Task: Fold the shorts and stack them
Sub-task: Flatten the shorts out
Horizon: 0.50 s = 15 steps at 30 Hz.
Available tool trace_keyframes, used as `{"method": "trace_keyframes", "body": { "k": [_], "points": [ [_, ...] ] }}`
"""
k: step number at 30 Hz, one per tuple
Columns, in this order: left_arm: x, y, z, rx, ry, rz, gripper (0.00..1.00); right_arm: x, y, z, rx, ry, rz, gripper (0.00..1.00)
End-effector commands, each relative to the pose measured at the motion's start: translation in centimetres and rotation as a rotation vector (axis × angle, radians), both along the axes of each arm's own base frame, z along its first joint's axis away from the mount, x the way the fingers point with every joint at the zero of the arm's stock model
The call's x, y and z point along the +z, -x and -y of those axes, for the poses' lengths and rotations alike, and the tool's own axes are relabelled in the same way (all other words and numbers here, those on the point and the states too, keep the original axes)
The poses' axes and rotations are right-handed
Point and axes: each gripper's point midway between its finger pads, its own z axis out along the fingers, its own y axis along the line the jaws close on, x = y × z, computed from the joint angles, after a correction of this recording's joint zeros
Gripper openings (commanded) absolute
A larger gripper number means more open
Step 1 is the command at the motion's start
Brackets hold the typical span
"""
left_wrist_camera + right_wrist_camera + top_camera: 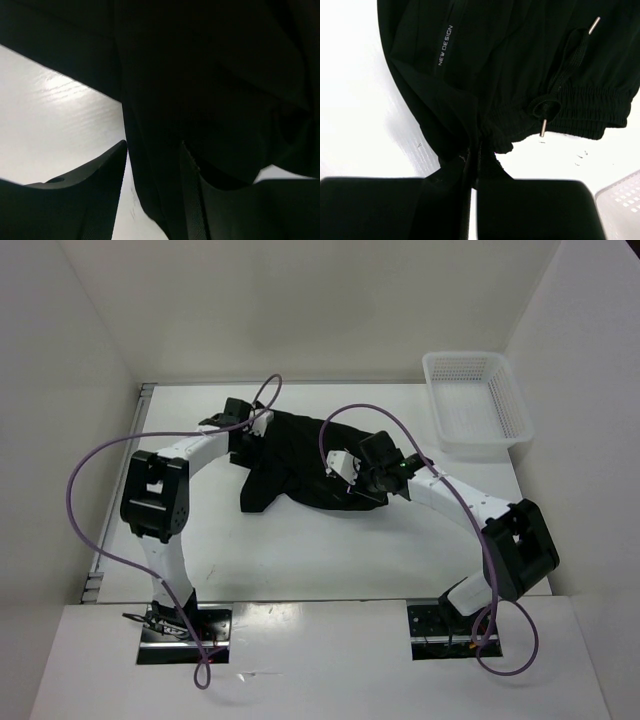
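Fold in hand — right claw point(472, 167) pinches an edge of the shorts point(290, 465), left claw is still open over them. Next, likely: carry one side over the other — evenly.

Arching the left arm point(190, 450) up from its base and forward, forearm angling right, and pointing the left gripper point(154, 145) downward, its fingers point(95, 200) standing a little apart over the shorts point(210, 75). Bending the right arm point(455, 495) up from its base and reaching left across the middle, wrist tilting down, and pressing the right gripper point(474, 162) fingers point(530, 210) almost together on a bunched edge of cloth.
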Motion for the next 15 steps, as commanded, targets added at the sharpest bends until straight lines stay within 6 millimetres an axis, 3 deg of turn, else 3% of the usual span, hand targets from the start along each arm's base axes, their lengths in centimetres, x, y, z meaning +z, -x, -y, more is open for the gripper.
{"method": "trace_keyframes", "body": {
  "k": [1,3,5,9,10,11,15],
  "points": [
    [0.2,-2.6,-0.3,0.018,-0.003,0.043,0.54,0.8,-0.8,-0.4,0.011,-0.022,0.047,0.0],
    [-0.1,-3.7,-0.7,0.03,-0.002,0.051,0.54,0.5,-0.8,-0.4,0.011,-0.017,0.038,0.0],
    [-0.4,-3.1,-0.3,0.013,0.037,0.009,0.54,0.4,-0.7,-0.5,0.009,-0.027,0.03,0.0],
    [-0.5,-1.9,1.0,-0.03,0.106,-0.047,0.35,0.1,-0.7,-0.5,0.009,-0.022,0.022,0.0],
    [-0.5,-1.9,1.2,-0.034,0.114,-0.048,0.21,0.1,-0.7,-0.5,0.009,-0.022,0.022,0.0],
    [-0.8,-1.5,1.5,-0.043,0.112,-0.058,0.17,0.1,-0.7,-0.5,0.009,-0.022,0.022,0.0],
    [-1.7,0.0,1.2,-0.04,0.103,-0.114,0.16,0.6,-1.1,-0.8,0.009,-0.032,0.038,0.0]
  ]
}}
